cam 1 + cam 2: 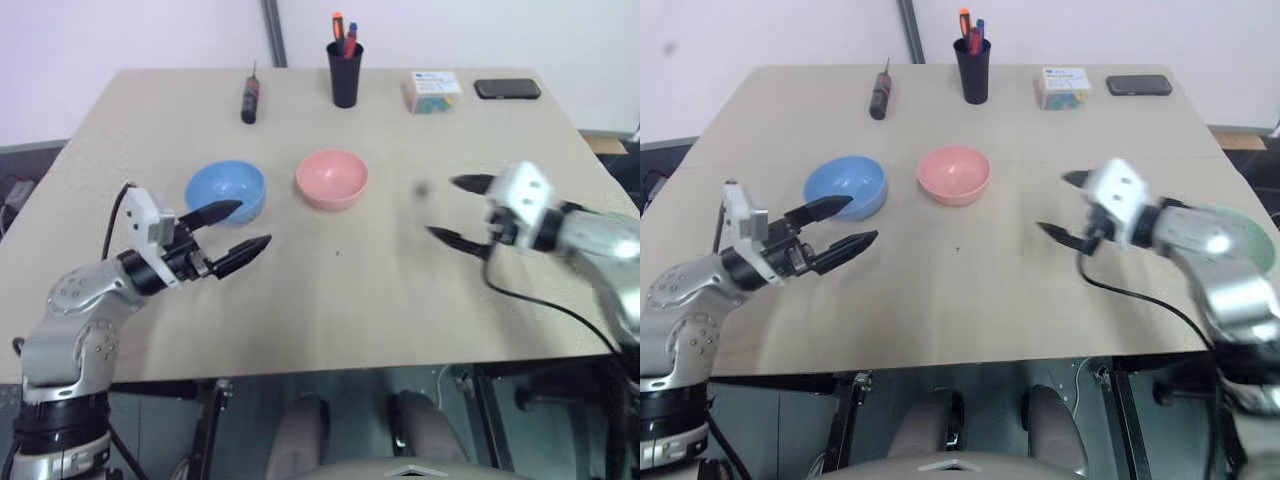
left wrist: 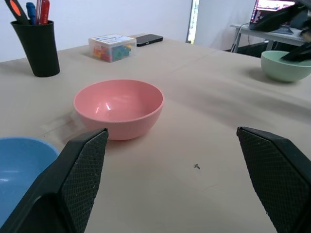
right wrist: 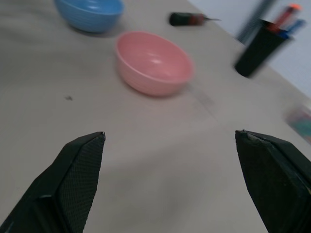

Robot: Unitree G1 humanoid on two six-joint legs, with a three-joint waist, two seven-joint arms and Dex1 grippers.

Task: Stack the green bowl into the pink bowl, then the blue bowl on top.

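1. Tabletop is a pale beige board w/ a matte, faintly speckled surface.
2. Pink bowl sits mid-table: small, round, smooth, glossy inside, nothing in it.
3. Blue bowl is just beside it on the robot's left, same shape & size, not touching.
4. Green bowl is well apart at the table's right side, mostly hidden behind the right arm in the right eye view; left wrist view shows it in part, pale mint, on the table.
5. Left gripper hovers near the blue bowl, fingers spread wide, nothing between them. Its pads are black w/ fine cross-hatch texture.
6. Right gripper hangs over bare table right of the pink bowl, jaws also wide apart, holding nothing.
7. Back edge: black cup of pens, a dark screwdriver lying flat, a clear box w/ colourful bits, a black phone.
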